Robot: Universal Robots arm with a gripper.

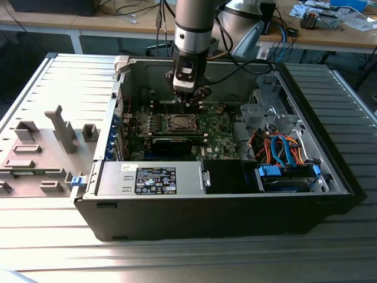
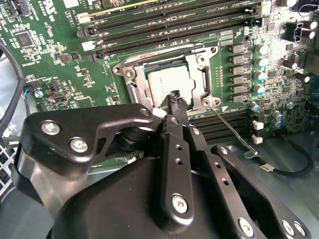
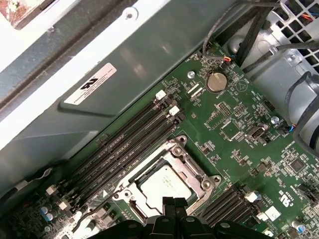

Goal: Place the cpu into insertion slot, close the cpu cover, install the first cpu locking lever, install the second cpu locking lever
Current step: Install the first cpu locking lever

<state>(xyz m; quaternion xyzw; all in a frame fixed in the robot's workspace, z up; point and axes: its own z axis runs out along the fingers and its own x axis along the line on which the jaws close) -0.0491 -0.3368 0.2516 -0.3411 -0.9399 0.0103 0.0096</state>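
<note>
The cpu (image 2: 167, 82) lies in the insertion slot (image 1: 181, 122) on the green board; its dull silver top also shows in the first wrist view (image 3: 160, 183). The cpu cover (image 2: 200, 74) lies flat around it as a silvery frame (image 3: 195, 172). A thin locking lever (image 2: 230, 127) sticks out slanted from the socket's corner over the board. My gripper (image 2: 175, 98) hangs just above the socket's edge, fingertips (image 3: 168, 203) pressed together, with nothing seen between them. In the exterior view the gripper (image 1: 188, 100) is inside the open case, just behind the socket.
Long black memory slots (image 3: 124, 144) run beside the socket. The case's metal wall (image 3: 99, 74) stands close behind them. A black-labelled power supply box (image 1: 154, 180) fills the case front, and blue and orange cables (image 1: 280, 150) lie on the exterior view's right.
</note>
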